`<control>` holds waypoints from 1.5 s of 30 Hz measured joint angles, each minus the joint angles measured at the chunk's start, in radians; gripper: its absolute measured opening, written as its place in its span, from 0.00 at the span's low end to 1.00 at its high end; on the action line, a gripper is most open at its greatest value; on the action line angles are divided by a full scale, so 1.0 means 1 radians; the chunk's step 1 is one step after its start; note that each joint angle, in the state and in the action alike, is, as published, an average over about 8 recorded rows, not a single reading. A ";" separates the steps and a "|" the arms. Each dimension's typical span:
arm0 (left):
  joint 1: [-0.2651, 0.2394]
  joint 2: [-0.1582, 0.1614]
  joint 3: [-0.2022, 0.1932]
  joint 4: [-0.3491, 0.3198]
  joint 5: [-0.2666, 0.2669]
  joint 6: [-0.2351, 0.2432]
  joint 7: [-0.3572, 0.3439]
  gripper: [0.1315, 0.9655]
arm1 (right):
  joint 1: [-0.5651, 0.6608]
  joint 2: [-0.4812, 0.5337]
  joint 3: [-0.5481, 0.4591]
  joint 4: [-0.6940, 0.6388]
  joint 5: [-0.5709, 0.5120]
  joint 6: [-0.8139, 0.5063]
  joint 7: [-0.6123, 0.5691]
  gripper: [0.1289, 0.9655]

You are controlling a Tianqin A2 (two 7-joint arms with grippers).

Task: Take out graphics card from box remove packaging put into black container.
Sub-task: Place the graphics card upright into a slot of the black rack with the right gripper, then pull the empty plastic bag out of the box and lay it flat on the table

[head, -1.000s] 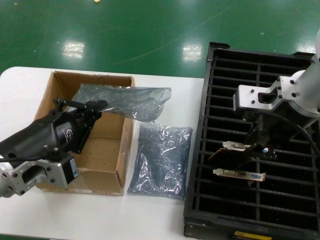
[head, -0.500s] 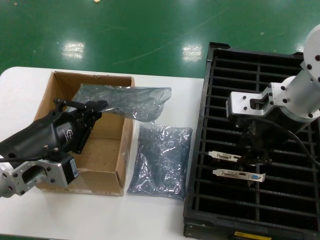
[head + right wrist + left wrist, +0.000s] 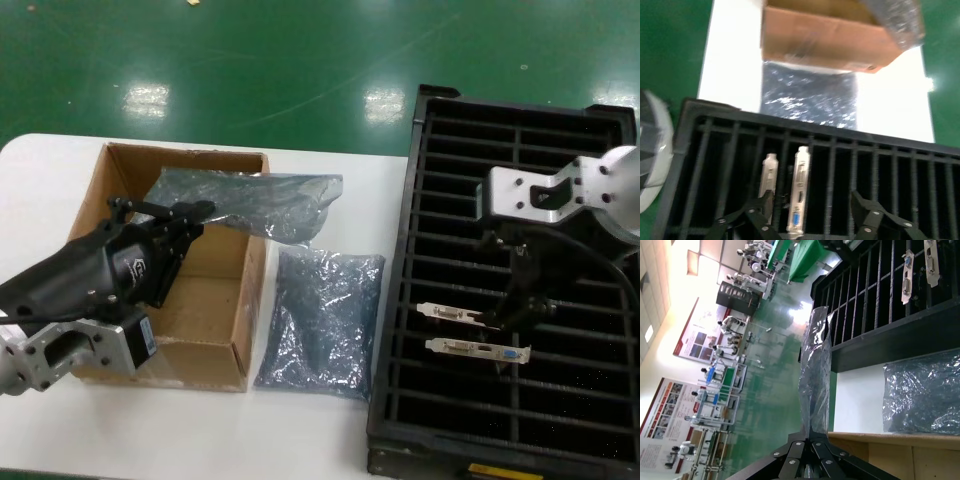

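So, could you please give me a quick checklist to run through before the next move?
1. Right gripper open, clear of cards: ok.
2. Two thin dark graphics cards with silver brackets slotted in the ribbed black plastic tray: ok.
3. Left gripper shut on the crinkly grey anti-static bag above the brown cardboard box: ok.
4. Card inside the held bag: cannot tell.
5. Empty second grey bag flat on the white table, outside tray: ok.

Looks like a factory floor: glossy green floor (image 3: 250, 70) around the white table (image 3: 330, 190), more workbenches (image 3: 760, 260) and wall posters (image 3: 695, 345) beyond it.
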 joint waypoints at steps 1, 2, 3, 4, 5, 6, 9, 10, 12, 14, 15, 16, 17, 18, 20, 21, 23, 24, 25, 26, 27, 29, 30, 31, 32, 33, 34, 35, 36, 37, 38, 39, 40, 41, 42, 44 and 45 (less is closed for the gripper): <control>0.000 0.000 0.000 0.000 0.000 0.000 0.000 0.01 | -0.018 0.017 0.017 0.025 0.001 0.019 0.005 0.40; 0.000 0.000 0.000 0.000 0.000 0.000 0.000 0.01 | -0.040 0.036 0.036 0.051 0.002 0.042 0.010 0.40; 0.000 0.000 0.000 0.000 0.000 0.000 0.000 0.01 | -0.064 0.054 0.056 0.078 0.003 0.069 0.015 0.43; 0.000 0.000 0.000 0.000 0.000 0.000 0.000 0.01 | -0.090 0.074 0.078 0.104 0.003 0.098 0.021 0.47; 0.000 0.000 0.000 0.000 0.000 0.000 0.000 0.01 | -0.120 0.094 0.102 0.129 0.003 0.130 0.028 0.50; 0.000 0.000 0.000 0.000 0.000 0.000 0.000 0.01 | -0.151 0.114 0.126 0.153 0.003 0.164 0.034 0.53; 0.000 0.000 0.000 0.000 0.000 0.000 0.000 0.01 | -0.245 0.167 0.203 0.204 0.007 0.268 0.055 0.62; 0.000 0.000 0.000 0.000 0.000 0.000 0.000 0.01 | -0.276 0.181 0.228 0.214 0.011 0.301 0.062 0.65; 0.000 0.000 0.000 0.000 0.000 0.000 0.000 0.01 | -0.339 0.207 0.280 0.227 0.023 0.367 0.076 0.68; 0.000 0.000 0.000 0.000 0.000 0.000 0.000 0.01 | -0.394 0.225 0.324 0.232 0.040 0.422 0.087 0.73; 0.000 0.000 0.000 0.000 0.000 0.000 0.000 0.01 | -0.417 0.232 0.343 0.233 0.048 0.444 0.091 0.75; 0.000 0.000 0.000 0.000 0.000 0.000 0.000 0.01 | -0.436 0.237 0.359 0.234 0.055 0.463 0.094 0.78; 0.000 0.000 0.000 0.000 0.000 0.000 0.000 0.01 | -0.451 0.241 0.371 0.235 0.061 0.477 0.096 0.80; 0.000 0.000 0.000 0.000 0.000 0.000 0.000 0.01 | -0.463 0.244 0.380 0.235 0.066 0.488 0.098 0.82; 0.000 0.000 0.000 0.000 0.000 0.000 0.000 0.01 | -0.473 0.246 0.389 0.235 0.071 0.498 0.099 0.85; 0.000 0.000 0.000 0.000 0.000 0.000 0.000 0.01 | -0.475 0.246 0.391 0.235 0.072 0.500 0.099 0.85; 0.000 0.001 -0.001 -0.001 0.001 0.002 -0.004 0.01 | -0.477 0.247 0.392 0.235 0.072 0.502 0.100 0.86; -0.001 0.001 -0.002 -0.002 0.002 0.006 -0.011 0.01 | -0.477 0.247 0.392 0.235 0.072 0.502 0.100 0.88; -0.002 0.003 -0.004 -0.003 0.004 0.012 -0.022 0.01 | -0.477 0.247 0.392 0.235 0.073 0.502 0.100 0.89; -0.005 0.006 -0.007 -0.005 0.006 0.022 -0.040 0.01 | -0.477 0.247 0.392 0.235 0.073 0.502 0.100 0.91; -0.009 0.011 -0.012 -0.009 0.008 0.037 -0.065 0.01 | -0.477 0.247 0.392 0.235 0.073 0.502 0.100 0.92; -0.022 0.026 -0.026 -0.016 0.013 0.081 -0.128 0.01 | -0.477 0.247 0.392 0.235 0.073 0.502 0.100 0.95; -0.030 0.037 -0.035 -0.020 0.015 0.110 -0.166 0.01 | -0.477 0.247 0.392 0.235 0.073 0.502 0.100 0.96; -0.041 0.049 -0.046 -0.024 0.015 0.142 -0.206 0.01 | -0.477 0.247 0.392 0.235 0.073 0.502 0.100 0.96; -0.053 0.064 -0.059 -0.027 0.012 0.180 -0.250 0.01 | -0.477 0.247 0.392 0.235 0.073 0.502 0.100 0.97; -0.069 0.084 -0.075 -0.029 0.006 0.223 -0.297 0.01 | -0.477 0.247 0.392 0.235 0.073 0.502 0.100 0.97; -0.085 0.104 -0.091 -0.029 -0.001 0.265 -0.340 0.01 | -0.477 0.247 0.392 0.235 0.073 0.502 0.100 0.98; -0.102 0.125 -0.108 -0.028 -0.011 0.307 -0.383 0.01 | -0.477 0.247 0.392 0.235 0.073 0.502 0.100 0.98; -0.121 0.150 -0.127 -0.025 -0.020 0.352 -0.428 0.01 | -0.477 0.247 0.392 0.235 0.073 0.502 0.100 0.99; -0.139 0.175 -0.146 -0.021 -0.028 0.395 -0.471 0.01 | -0.477 0.247 0.392 0.235 0.073 0.502 0.100 0.99; -0.159 0.204 -0.166 -0.015 -0.034 0.440 -0.515 0.01 | -0.477 0.247 0.392 0.235 0.073 0.502 0.100 1.00; -0.179 0.235 -0.188 -0.008 -0.037 0.484 -0.559 0.01 | -0.477 0.247 0.392 0.235 0.073 0.502 0.100 1.00; -0.200 0.270 -0.211 0.000 -0.033 0.530 -0.605 0.01 | -0.477 0.247 0.392 0.235 0.073 0.502 0.100 1.00; -0.220 0.306 -0.233 0.008 -0.021 0.574 -0.648 0.01 | -0.477 0.247 0.392 0.235 0.073 0.502 0.100 1.00; -0.240 0.344 -0.255 0.016 -0.005 0.620 -0.694 0.01 | -0.477 0.247 0.392 0.235 0.073 0.502 0.100 1.00; -0.278 0.424 -0.296 0.030 0.045 0.713 -0.789 0.01 | -0.477 0.247 0.392 0.235 0.073 0.502 0.100 1.00; -0.296 0.464 -0.312 0.037 0.074 0.758 -0.841 0.01 | -0.477 0.247 0.392 0.235 0.073 0.502 0.100 1.00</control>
